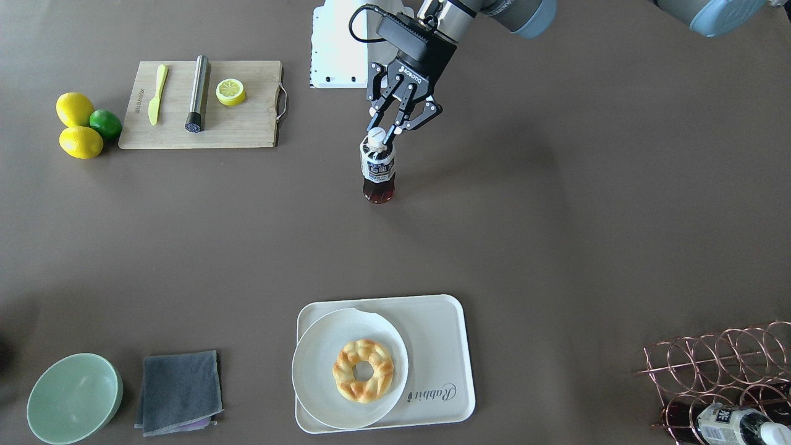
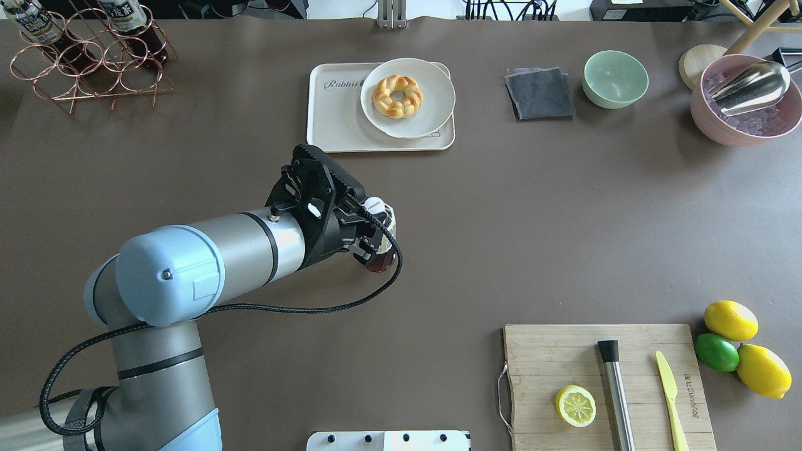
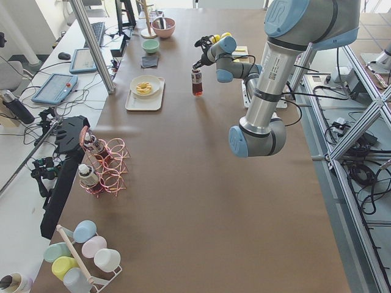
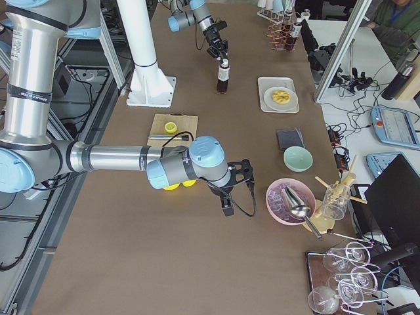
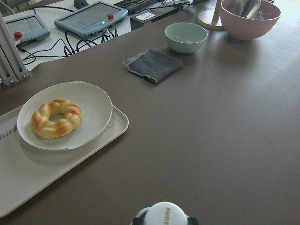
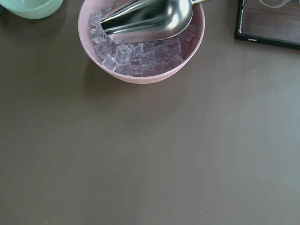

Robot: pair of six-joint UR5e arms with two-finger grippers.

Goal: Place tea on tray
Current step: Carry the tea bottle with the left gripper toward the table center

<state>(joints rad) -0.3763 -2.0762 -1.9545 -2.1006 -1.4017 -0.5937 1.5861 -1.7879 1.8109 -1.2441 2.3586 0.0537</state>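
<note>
The tea bottle [image 1: 378, 170], with dark liquid and a white cap, stands upright at mid-table. My left gripper [image 1: 388, 123] comes down on it from above, shut on the cap. I cannot tell if its base touches the table. The cap shows at the bottom edge of the left wrist view [image 5: 164, 215]. The cream tray [image 1: 439, 346] lettered "Rabbit" lies at the far side, apart from the bottle. My right gripper [image 4: 228, 205] shows only in the exterior right view, near the pink ice bowl [image 4: 292, 200]. It is open.
A round white plate [image 1: 315, 377] with a donut [image 1: 363, 369] fills one half of the tray; the lettered half is bare. A copper rack [image 1: 717, 364] holds two more bottles. A cutting board [image 1: 247, 117], citrus, a green bowl [image 1: 74, 398] and a grey cloth [image 1: 179, 392] lie aside.
</note>
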